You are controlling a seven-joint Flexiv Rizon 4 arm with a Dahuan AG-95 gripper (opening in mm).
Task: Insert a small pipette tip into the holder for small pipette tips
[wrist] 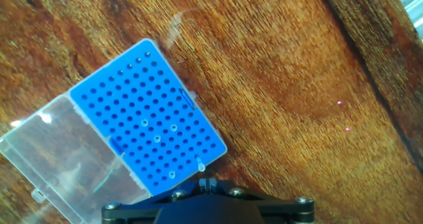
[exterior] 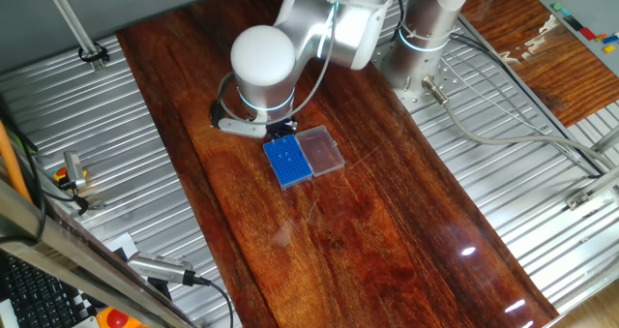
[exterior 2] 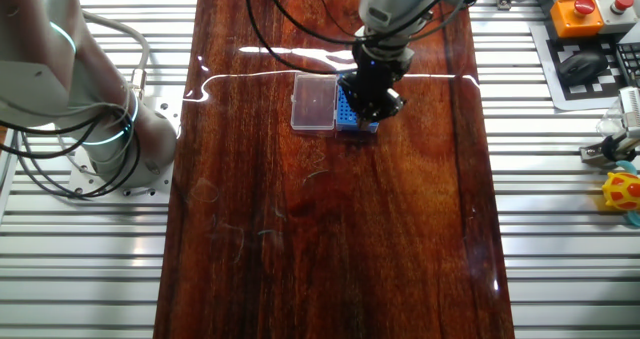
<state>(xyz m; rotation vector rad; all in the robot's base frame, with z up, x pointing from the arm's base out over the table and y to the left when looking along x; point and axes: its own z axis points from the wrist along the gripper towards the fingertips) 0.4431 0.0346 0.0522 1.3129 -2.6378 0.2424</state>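
The holder for small pipette tips [wrist: 142, 121] is a bright-blue rack with a grid of holes and lies flat on the wooden table. Its clear pinkish lid [wrist: 59, 158] lies open beside it. Several holes hold clear tips [wrist: 157, 139]. My gripper [wrist: 208, 183] is just above the rack's near corner, its jaws shut on a small clear pipette tip [wrist: 200, 164] that points down at the rack's edge row. In one fixed view the rack [exterior: 288, 161] and lid [exterior: 320, 150] lie just below the arm's wrist. In the other fixed view my gripper [exterior 2: 368, 104] covers part of the rack [exterior 2: 350, 121].
The wooden tabletop [exterior: 368, 231] is flanked by ribbed metal surfaces [exterior: 116, 154]. The arm's base [exterior: 426, 38] stands at the back. A second arm's base [exterior 2: 90, 129] stands at the left of the other fixed view, and control boxes [exterior 2: 590, 9] at its right.
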